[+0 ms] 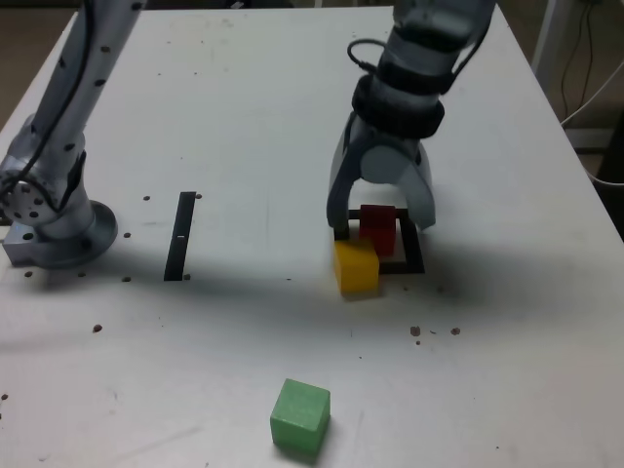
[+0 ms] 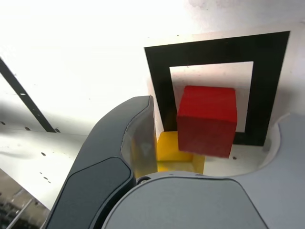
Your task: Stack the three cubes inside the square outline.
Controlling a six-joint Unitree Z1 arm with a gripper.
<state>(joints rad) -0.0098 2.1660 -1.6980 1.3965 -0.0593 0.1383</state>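
Since the red cube [image 1: 378, 227] sits free inside the square outline [image 1: 413, 255] between my gripper's [image 1: 381, 216] spread jaws, I judge the yellow cube [image 1: 356, 267], overlapping the outline's near edge, lies nearest; green [image 1: 300, 416] waits well apart.

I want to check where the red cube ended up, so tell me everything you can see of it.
The red cube is a small matte block of plain solid red, its edges crisp and its faces unmarked. It sits upright inside the square outline, wholly on the white centre, just short of the black border toward the yellow cube, which it seems to touch or nearly touch. The gripper straddles it with jaws spread; in the wrist view neither finger presses on it.
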